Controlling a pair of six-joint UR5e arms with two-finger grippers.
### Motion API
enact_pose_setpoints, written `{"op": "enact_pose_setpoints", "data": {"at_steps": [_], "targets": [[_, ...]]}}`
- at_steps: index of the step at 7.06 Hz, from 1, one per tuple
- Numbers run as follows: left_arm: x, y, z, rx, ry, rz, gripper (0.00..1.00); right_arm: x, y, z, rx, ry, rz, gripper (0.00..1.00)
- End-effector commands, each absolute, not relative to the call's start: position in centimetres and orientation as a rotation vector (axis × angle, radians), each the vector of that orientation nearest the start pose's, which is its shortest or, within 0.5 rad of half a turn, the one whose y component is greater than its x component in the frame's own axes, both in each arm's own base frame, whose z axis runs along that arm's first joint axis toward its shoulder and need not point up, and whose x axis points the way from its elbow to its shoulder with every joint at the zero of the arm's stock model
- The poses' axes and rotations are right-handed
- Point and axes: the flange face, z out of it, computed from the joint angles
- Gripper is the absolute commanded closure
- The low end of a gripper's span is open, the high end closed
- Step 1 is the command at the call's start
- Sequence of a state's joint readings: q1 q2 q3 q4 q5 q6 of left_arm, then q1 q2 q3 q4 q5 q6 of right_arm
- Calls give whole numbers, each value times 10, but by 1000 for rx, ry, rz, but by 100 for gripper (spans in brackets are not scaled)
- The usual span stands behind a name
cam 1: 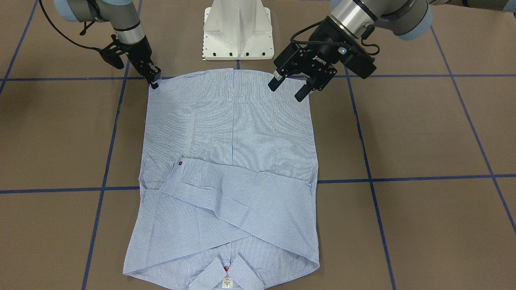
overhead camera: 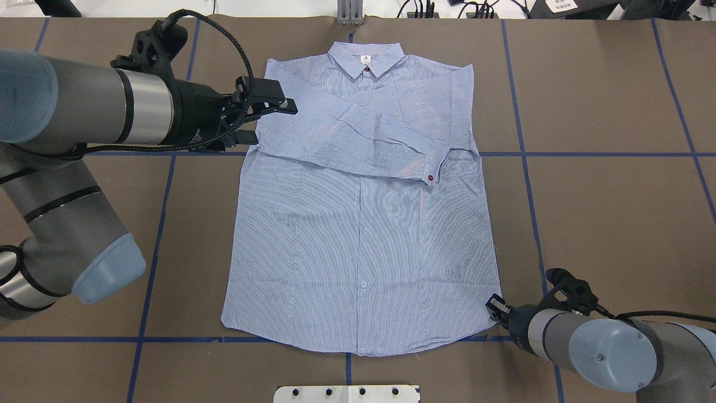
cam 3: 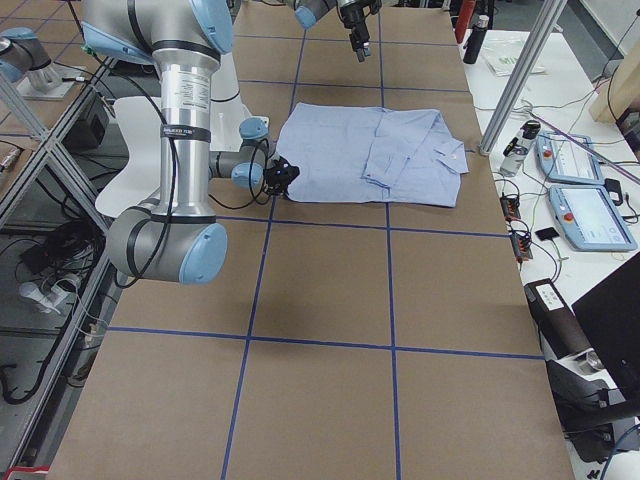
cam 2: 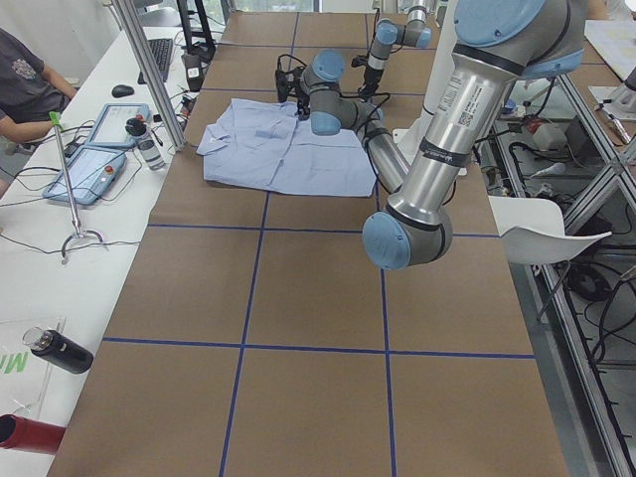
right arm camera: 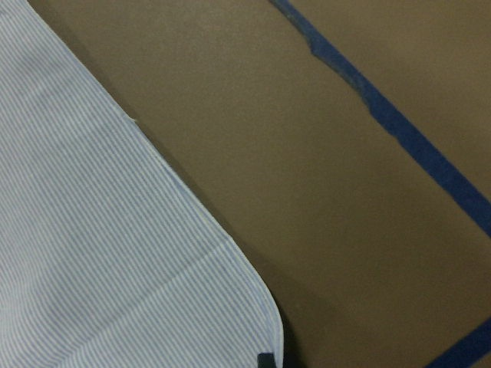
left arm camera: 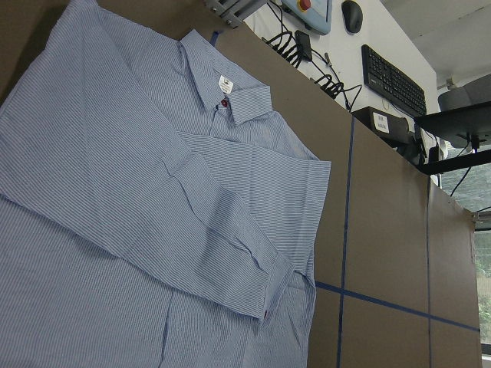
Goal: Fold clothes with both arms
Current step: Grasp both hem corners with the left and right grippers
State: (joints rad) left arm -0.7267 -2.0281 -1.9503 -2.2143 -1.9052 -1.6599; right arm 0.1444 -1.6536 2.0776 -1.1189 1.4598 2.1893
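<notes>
The right gripper sits low at the shirt's hem corner, tips touching the cloth. Its jaws are nearly shut, closing on it. The left gripper hangs high above the table with jaws wide apart, holding nothing.

The shirt lies flat, collar away from the robot, and the 2 sleeves are crossed over the chest.

The step looks like taking both hem corners to fold the bottom up toward the collar. To do it well, the left gripper should come down on the other hem corner and pinch shallowly. Both corners should then rise together, with the hem kept taut between them. Carried level, the fold should not drag the sleeves out of place.
</notes>
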Motion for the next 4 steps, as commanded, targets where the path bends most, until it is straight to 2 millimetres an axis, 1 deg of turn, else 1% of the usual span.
{"op": "enact_pose_setpoints", "data": {"at_steps": [1, 2, 3, 4], "targets": [[350, -439, 183, 182, 1450, -421, 2, -432, -204, 405, -129, -907, 741, 100], [349, -423, 216, 163, 1400, -436, 2, -430, -202, 397, -137, -921, 736, 100], [354, -391, 252, 116, 1339, -432, 2, -426, -200, 387, -157, -938, 727, 100], [352, -352, 278, 110, 1293, -466, 2, -425, -199, 387, -162, -935, 724, 100]]}}
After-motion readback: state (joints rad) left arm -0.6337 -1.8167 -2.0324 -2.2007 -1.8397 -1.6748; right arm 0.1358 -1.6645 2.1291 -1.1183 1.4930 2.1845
